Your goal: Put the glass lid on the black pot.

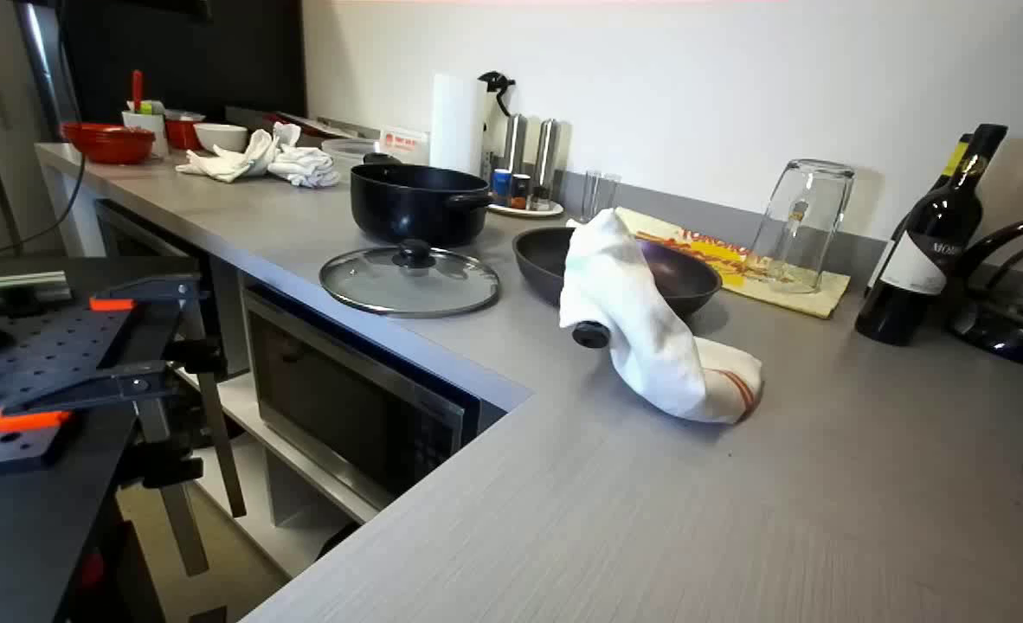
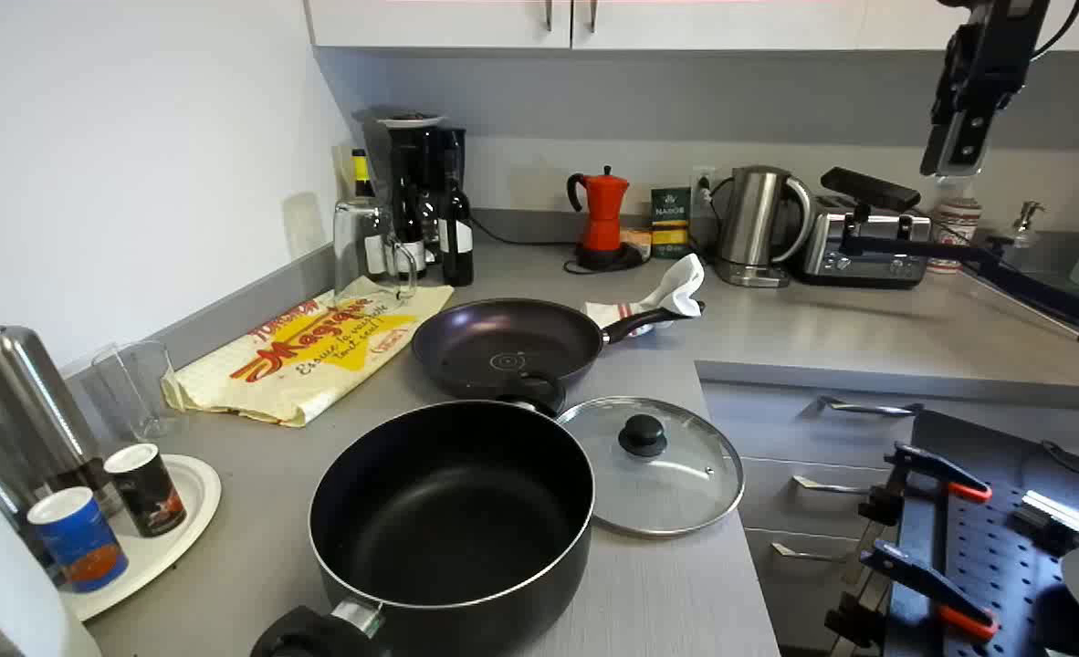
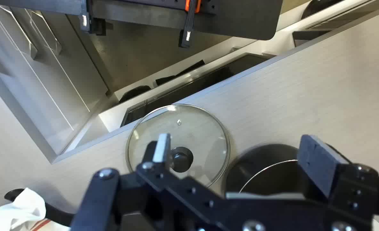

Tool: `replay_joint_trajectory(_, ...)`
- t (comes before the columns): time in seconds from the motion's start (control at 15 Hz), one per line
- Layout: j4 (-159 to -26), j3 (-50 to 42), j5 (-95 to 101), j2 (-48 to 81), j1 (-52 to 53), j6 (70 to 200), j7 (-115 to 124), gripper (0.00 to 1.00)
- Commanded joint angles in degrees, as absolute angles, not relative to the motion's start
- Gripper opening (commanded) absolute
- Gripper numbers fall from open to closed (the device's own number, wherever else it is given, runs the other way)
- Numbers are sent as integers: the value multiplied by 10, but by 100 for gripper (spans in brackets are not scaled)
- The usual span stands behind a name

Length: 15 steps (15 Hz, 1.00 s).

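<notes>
The glass lid (image 1: 409, 285) lies flat on the counter, black knob up, at the front edge and slightly over it. It also shows in an exterior view (image 2: 676, 484) and in the wrist view (image 3: 197, 138). The black pot (image 1: 416, 208) stands upright and uncovered beside the lid; its inside looks empty in an exterior view (image 2: 453, 511). Part of the pot shows in the wrist view (image 3: 263, 160), the rest hidden by the gripper. My gripper (image 3: 237, 154) is open and empty, above the lid and pot, one finger beside the knob in the picture. It also shows high up in an exterior view (image 2: 955, 160).
A dark frying pan (image 2: 503, 342) stands next to the pot and lid, a white cloth (image 1: 641, 329) over its handle. A glass mug (image 1: 801, 225) stands upside down on a yellow towel (image 2: 311, 356). A plate (image 2: 197, 497) with shakers is near the wall.
</notes>
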State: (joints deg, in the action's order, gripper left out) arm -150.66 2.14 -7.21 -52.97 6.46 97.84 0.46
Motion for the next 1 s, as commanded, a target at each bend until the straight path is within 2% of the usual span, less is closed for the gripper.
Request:
replay_joint_trajectory(0.0,-1505,26,-76,-529,58,977,0,100)
replay_joint_trajectory(0.6,-1505,26,-76,-529,58,977,0,100)
replay_joint_trajectory(0.93,-1494,29,-70,-464,50,999,3,100)
